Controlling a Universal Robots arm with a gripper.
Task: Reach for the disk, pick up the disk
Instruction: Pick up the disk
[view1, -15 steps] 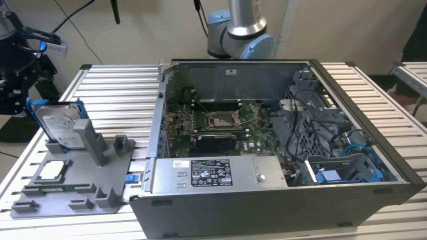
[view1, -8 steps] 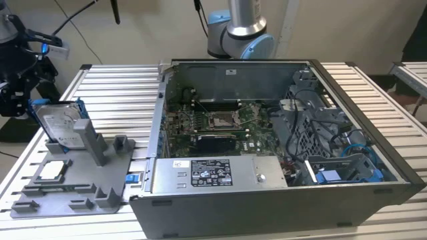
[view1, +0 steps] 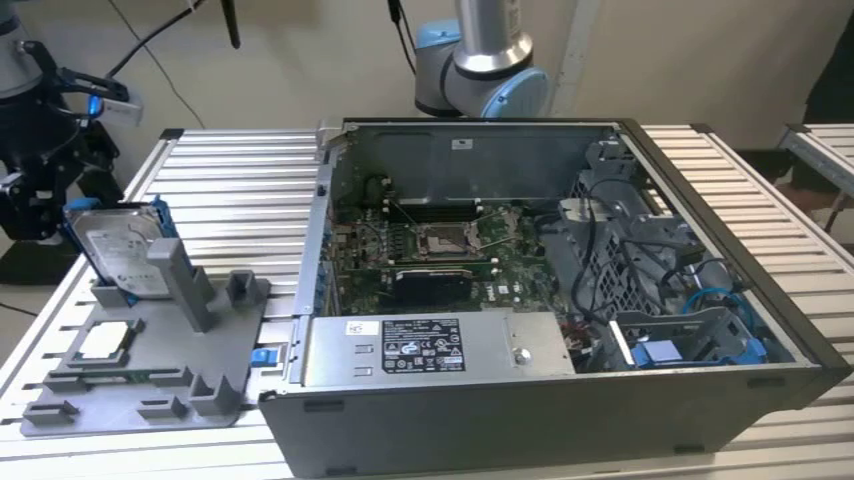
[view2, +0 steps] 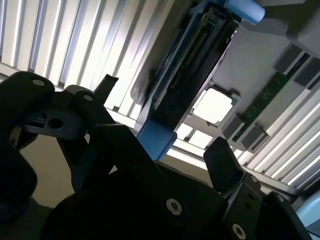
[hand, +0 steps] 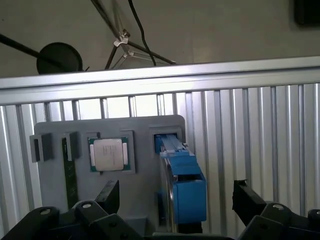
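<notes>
Disk (view1: 114, 250) upright in grey holder (view1: 134, 400), end effector (hand: 176, 190) spread wide either side

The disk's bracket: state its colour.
Bright blue, framing the silver-grey disk; the bracket shows best in the first wrist view.

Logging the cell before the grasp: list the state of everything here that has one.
Silver-grey metal disk in blue plastic bracket: standing on edge in the grey plastic holder tray.
Black two-finger gripper: open, straddling the disk.
Small square silver chip: lying flat in its tray recess.
Dark grey metal computer case: open, interior exposed.
</notes>
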